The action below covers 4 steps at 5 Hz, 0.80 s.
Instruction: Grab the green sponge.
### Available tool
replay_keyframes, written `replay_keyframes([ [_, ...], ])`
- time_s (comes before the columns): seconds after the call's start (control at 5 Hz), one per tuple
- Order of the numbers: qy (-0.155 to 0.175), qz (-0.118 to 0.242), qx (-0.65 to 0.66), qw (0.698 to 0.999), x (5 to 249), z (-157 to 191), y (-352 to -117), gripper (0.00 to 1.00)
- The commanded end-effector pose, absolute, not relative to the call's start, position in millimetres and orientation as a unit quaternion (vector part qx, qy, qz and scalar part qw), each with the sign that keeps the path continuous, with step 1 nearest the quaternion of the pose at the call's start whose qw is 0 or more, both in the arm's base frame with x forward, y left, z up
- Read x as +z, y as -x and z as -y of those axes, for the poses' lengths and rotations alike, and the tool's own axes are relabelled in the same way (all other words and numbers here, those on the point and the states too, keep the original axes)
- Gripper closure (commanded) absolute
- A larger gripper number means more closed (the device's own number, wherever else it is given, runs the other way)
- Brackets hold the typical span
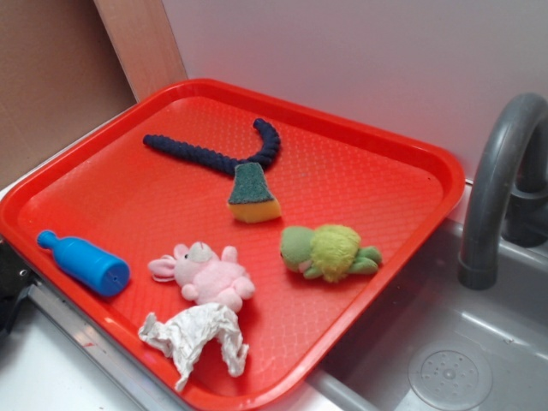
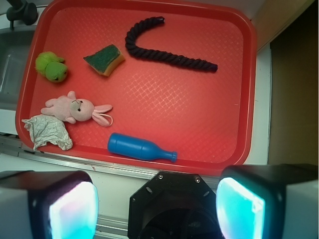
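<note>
The green sponge lies flat near the middle of the red tray, dark green layer up, yellow foam at its wide end. My gripper hangs above the tray's near edge, far from the sponge, jaws wide apart with nothing between them. Its cyan-lit fingertips fill the bottom of the wrist view. In the exterior view only a dark part of the arm shows at the left edge.
On the tray lie a dark blue rope just behind the sponge, a green-yellow plush turtle, a pink plush bunny, crumpled paper and a blue bottle. A sink with a grey faucet is beside the tray.
</note>
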State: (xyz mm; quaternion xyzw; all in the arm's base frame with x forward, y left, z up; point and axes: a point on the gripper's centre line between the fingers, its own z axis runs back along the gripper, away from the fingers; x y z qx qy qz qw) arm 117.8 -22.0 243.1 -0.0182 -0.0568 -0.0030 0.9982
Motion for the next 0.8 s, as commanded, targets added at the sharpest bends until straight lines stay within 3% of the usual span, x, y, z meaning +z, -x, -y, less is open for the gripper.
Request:
replay_keyframes([
  [0.0,0.018,0.057,-0.003,0.998,243,22,-118,0.00],
  [0.2,0.059,0.051,0.125,0.989,251,19,-139,0.00],
  [0.4,0.078,0.058,0.185,0.978,252,27,-163,0.00],
  [0.6,0.094,0.045,0.233,0.967,240,33,-182,0.00],
])
